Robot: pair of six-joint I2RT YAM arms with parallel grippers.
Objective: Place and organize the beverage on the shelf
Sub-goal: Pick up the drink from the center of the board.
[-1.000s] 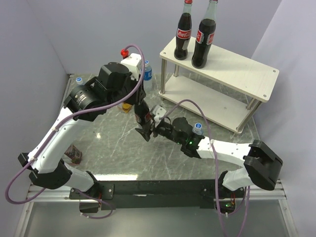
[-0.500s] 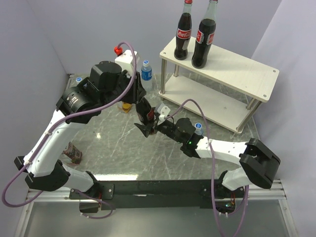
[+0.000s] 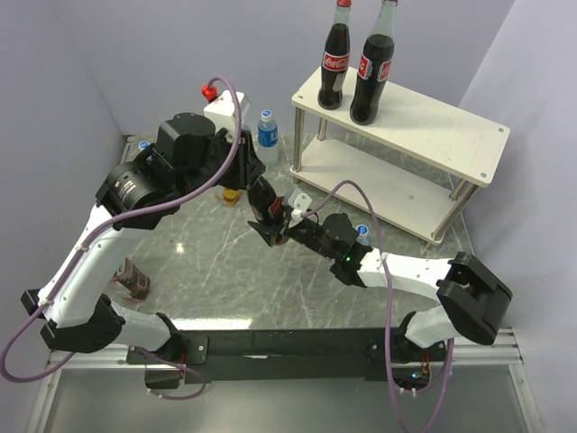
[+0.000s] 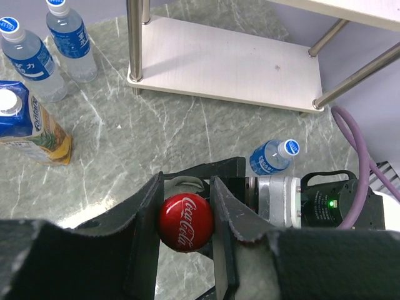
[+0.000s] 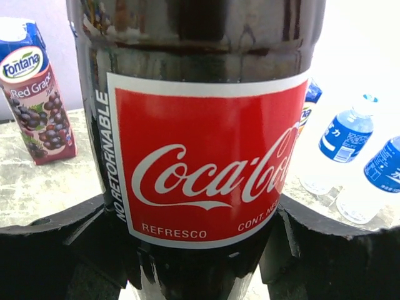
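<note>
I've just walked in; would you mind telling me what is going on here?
A shelf is being stocked with drinks. The left gripper is shut on the cap of a cola bottle, and the right gripper straddles its body; whether it grips is unclear. Two other cola bottles stand on the shelf's top board. Water bottles and a juice carton sit on the table.

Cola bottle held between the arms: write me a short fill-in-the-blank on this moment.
1. The left fingers hold the cola bottle, whose cap is ___.
2. The right fingers flank that bottle at its red ___.
3. ___ more colas stand on the shelf's top board.
4. The carton in the right wrist view reads Red ___.
Missing: red; label; two; Grape.
</note>
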